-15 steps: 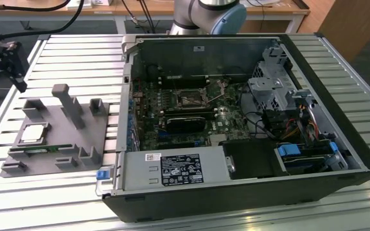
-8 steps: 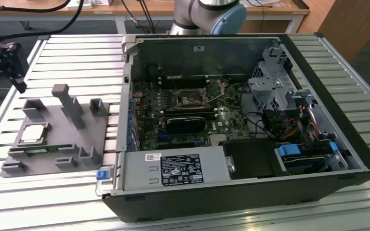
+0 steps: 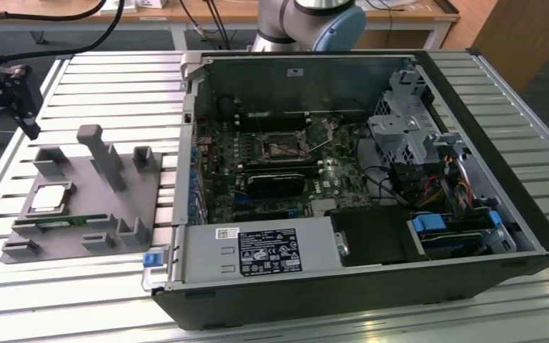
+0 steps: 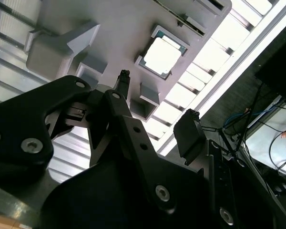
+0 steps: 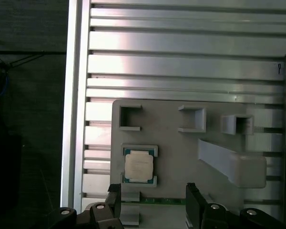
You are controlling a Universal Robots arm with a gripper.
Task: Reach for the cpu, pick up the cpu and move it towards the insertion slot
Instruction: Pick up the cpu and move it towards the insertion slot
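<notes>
The cpu (image 3: 51,198) is a small silvery square with a pale rim, lying flat in a pocket of the grey fixture (image 3: 112,214) on the exterior view's left. Both wrist views look down on the cpu (image 4: 161,56) (image 5: 138,167). My gripper (image 3: 17,100) hangs open above the table, short of the fixture's far end and apart from the chip. In the wrist views the gripper (image 5: 154,200) (image 4: 156,107) has nothing between its black fingers (image 5: 193,202). The insertion slot (image 3: 279,148) is the square metal-framed socket on the motherboard inside the open computer case.
The open black case (image 3: 503,128) fills the middle and the exterior view's right, with a power supply (image 3: 255,254) at its near side. A tall grey post (image 3: 98,153) and small blocks rise from the fixture. A green memory stick (image 3: 51,223) lies beside the cpu. The slatted metal table (image 3: 112,78) runs underneath.
</notes>
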